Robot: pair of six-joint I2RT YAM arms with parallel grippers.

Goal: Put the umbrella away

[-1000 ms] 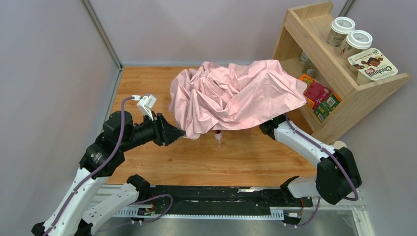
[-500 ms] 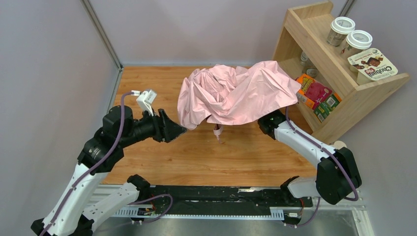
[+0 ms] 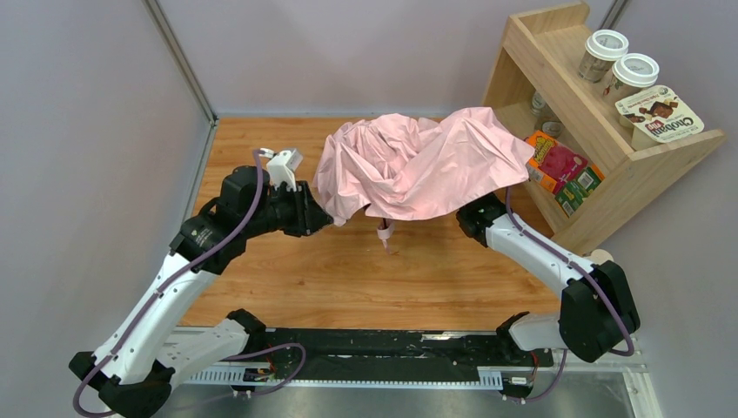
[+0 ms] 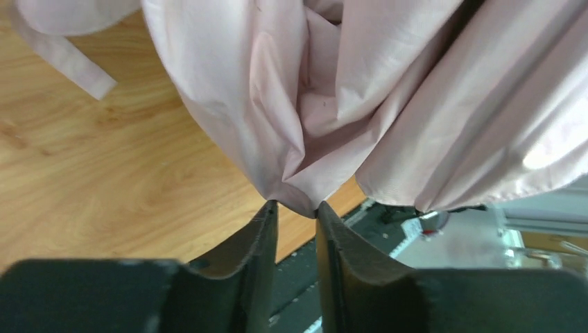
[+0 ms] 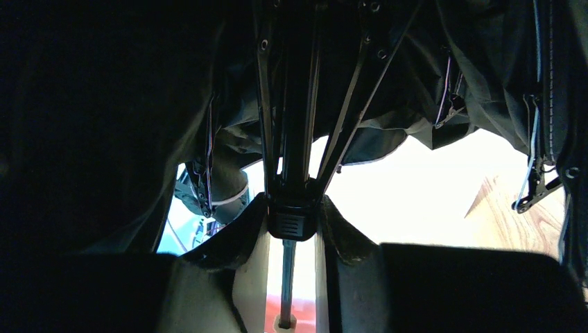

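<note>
umbrella [image 3: 418, 170] | pale pink, crumpled, half-collapsed | raised above table | strap dangling

1. The left gripper [image 3: 320, 212] has been carried slightly up in the overhead frame, and its tips meet the lower left edge of the umbrella [image 3: 418, 170].
2. The left arm has been moved a little up and to the right in the frame.
3. The pink canopy has been drawn in from its wider spread a second ago; its left edge now lies further right and its lower hem higher.
4. In the left wrist view, a fold of cloth [image 4: 298, 198] is met by the nearly closed fingers [image 4: 258, 239].
</note>
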